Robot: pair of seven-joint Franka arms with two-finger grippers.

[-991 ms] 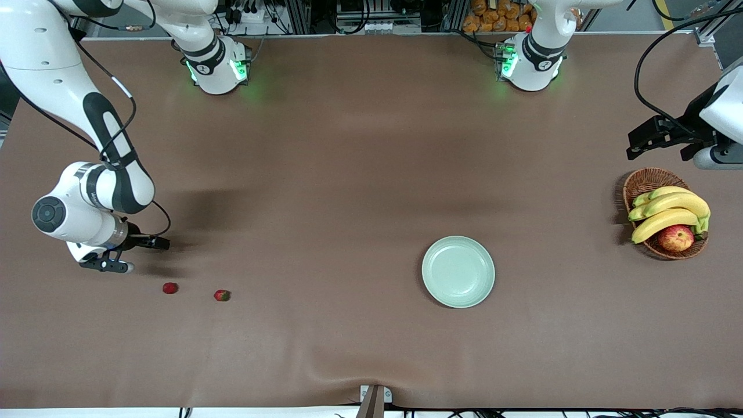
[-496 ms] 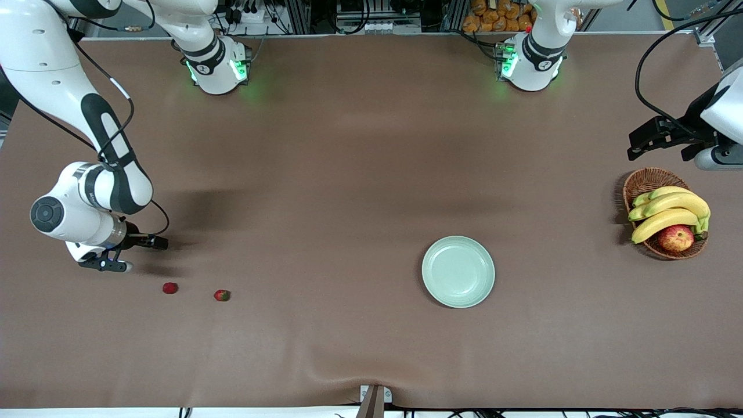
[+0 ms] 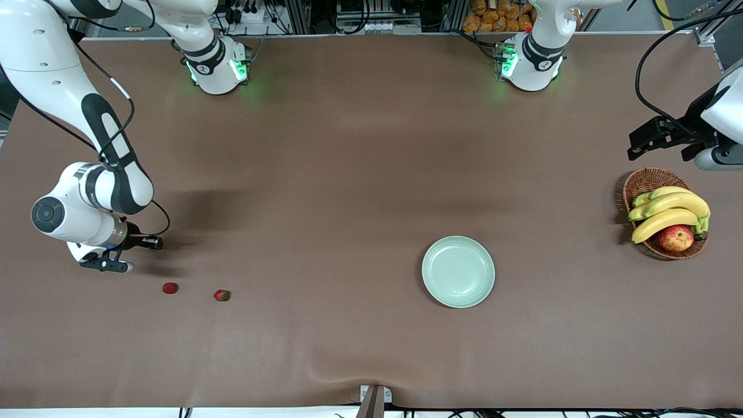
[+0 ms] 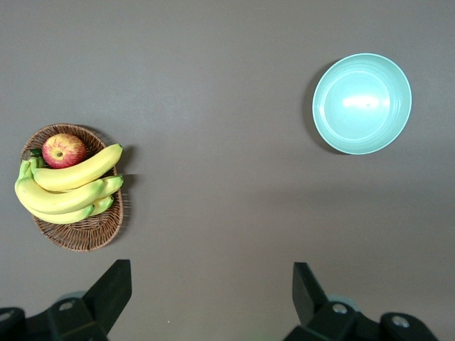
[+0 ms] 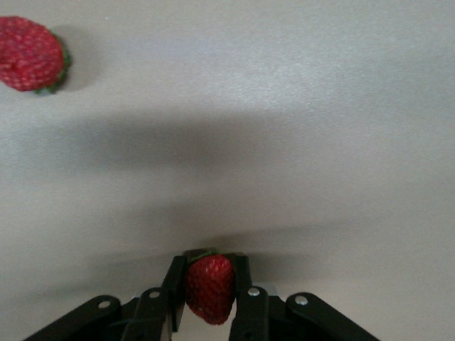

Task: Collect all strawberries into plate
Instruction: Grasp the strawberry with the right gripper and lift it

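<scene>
My right gripper (image 3: 155, 242) is low over the table at the right arm's end. In the right wrist view it (image 5: 210, 280) is shut on a small red strawberry (image 5: 210, 288) with a green cap. That berry is hidden in the front view. Two more strawberries (image 3: 169, 288) (image 3: 222, 295) lie on the table close by; one also shows in the right wrist view (image 5: 30, 54). The pale mint-green plate (image 3: 458, 271) lies empty toward the left arm's end and also shows in the left wrist view (image 4: 362, 103). My left gripper (image 3: 641, 144) waits open above the table by the basket; its jaws (image 4: 210, 298) are empty.
A brown wicker basket (image 3: 644, 183) with bananas (image 3: 667, 212) and a red-yellow apple (image 3: 676, 238) stands at the left arm's end of the table. It also shows in the left wrist view (image 4: 78, 231). The brown table cover ripples at its front edge.
My right gripper's tip has sunk a little toward the table. The two loose strawberries, the plate and the left arm have not moved.
</scene>
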